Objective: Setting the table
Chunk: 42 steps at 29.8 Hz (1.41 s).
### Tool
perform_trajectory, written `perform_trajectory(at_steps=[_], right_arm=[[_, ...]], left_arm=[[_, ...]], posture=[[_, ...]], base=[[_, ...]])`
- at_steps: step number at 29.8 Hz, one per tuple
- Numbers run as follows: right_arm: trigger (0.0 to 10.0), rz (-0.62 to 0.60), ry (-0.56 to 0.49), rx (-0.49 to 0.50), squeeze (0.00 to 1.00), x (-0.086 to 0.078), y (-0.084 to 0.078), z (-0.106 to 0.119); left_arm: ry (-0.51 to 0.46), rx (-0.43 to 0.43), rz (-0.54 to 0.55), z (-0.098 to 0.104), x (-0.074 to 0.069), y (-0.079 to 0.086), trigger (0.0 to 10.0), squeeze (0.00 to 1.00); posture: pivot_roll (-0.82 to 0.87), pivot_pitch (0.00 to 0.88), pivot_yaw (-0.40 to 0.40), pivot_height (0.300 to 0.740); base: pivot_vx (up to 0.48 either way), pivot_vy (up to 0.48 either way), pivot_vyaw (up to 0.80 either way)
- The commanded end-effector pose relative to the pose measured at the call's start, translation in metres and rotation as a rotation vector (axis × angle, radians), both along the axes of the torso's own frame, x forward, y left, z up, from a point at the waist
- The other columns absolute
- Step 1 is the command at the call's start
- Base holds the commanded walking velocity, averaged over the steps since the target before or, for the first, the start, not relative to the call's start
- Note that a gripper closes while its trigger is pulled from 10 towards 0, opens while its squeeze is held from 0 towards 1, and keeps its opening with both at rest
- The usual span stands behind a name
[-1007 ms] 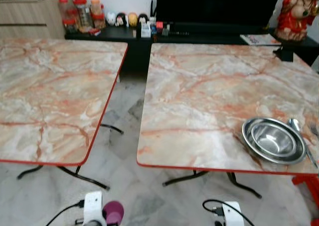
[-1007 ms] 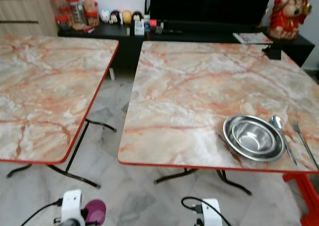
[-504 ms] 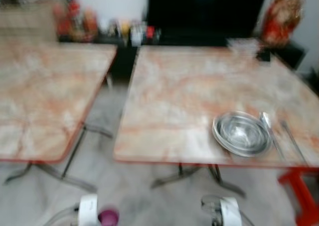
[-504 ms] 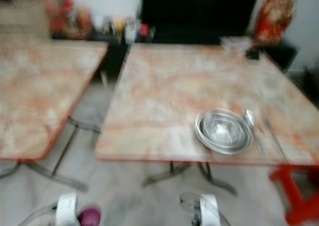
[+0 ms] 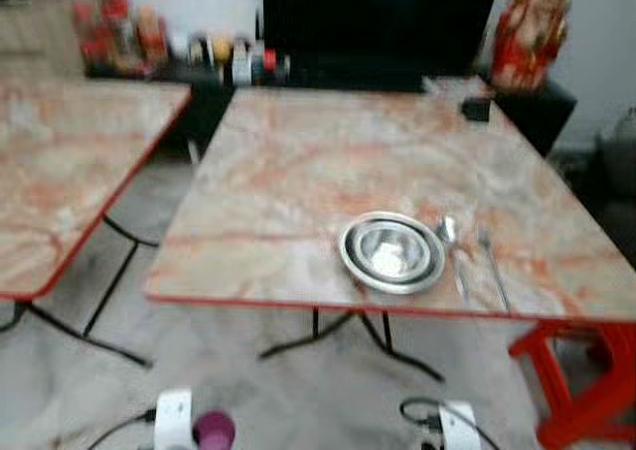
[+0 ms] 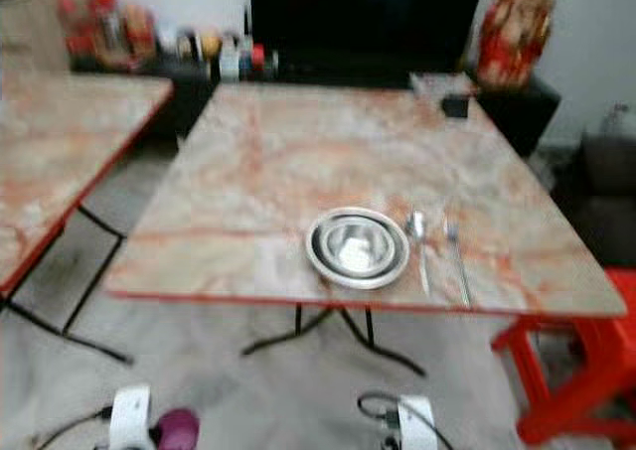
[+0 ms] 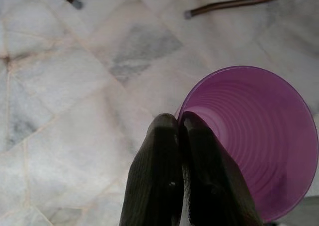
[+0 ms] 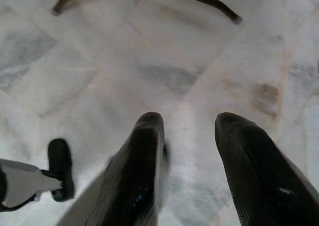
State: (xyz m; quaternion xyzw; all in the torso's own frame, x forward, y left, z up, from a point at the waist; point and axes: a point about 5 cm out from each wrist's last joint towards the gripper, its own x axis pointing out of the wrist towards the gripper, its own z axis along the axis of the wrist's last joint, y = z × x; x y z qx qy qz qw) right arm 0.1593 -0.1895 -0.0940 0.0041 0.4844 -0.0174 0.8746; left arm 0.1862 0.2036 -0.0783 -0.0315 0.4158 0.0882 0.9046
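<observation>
The right gripper (image 8: 187, 123) hung fingers apart over pale marble floor (image 8: 169, 71), dark table feet (image 8: 207, 1) at twelve o'clock.

Your head views are soft with motion blur — bench (image 5: 298, 172) edges and bowl (image 5: 393, 252) smeared. Light is even and bright, with glare in the bowl. Both wrist views are sharper — pale floor (image 8: 209, 61), faint shadows.

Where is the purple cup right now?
The purple cup is pinched at its rim by the left claw, low on the robot's left above the floor.
</observation>
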Motion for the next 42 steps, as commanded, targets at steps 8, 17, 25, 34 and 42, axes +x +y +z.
perform_trajectory(at_steps=[8,17,25,34,42], right_arm=[[10.0,-0.014,-0.009,-0.023,0.00,0.000,-0.010,0.002],[10.0,-0.009,-0.015,-0.025,0.00,0.001,-0.012,0.003],[10.0,0.009,-0.017,-0.028,0.00,0.003,-0.014,0.004],[10.0,0.006,-0.047,-0.023,0.00,0.008,-0.018,0.007],[10.0,0.017,-0.047,-0.021,0.00,0.010,-0.017,0.008]], left_arm=[[-0.017,0.003,-0.019,0.002,0.004,-0.006,10.0,0.00],[-0.112,0.055,0.060,0.011,0.013,0.007,10.0,0.00],[-0.225,0.154,0.225,0.020,0.006,0.032,10.0,0.00],[-0.621,0.384,0.363,0.087,0.048,0.076,10.0,0.00],[-1.014,0.518,0.363,0.186,0.109,0.081,10.0,0.00]], posture=[[-0.07,0.000,-0.025,0.740],[-0.06,0.000,-0.041,0.740],[-0.03,0.000,-0.069,0.740],[-0.02,0.000,-0.089,0.740],[-0.02,0.000,-0.094,0.740]], base=[[0.000,-0.387,0.00],[0.000,0.000,0.00],[0.000,0.000,0.00],[0.000,0.000,0.00],[0.000,0.000,0.00]])
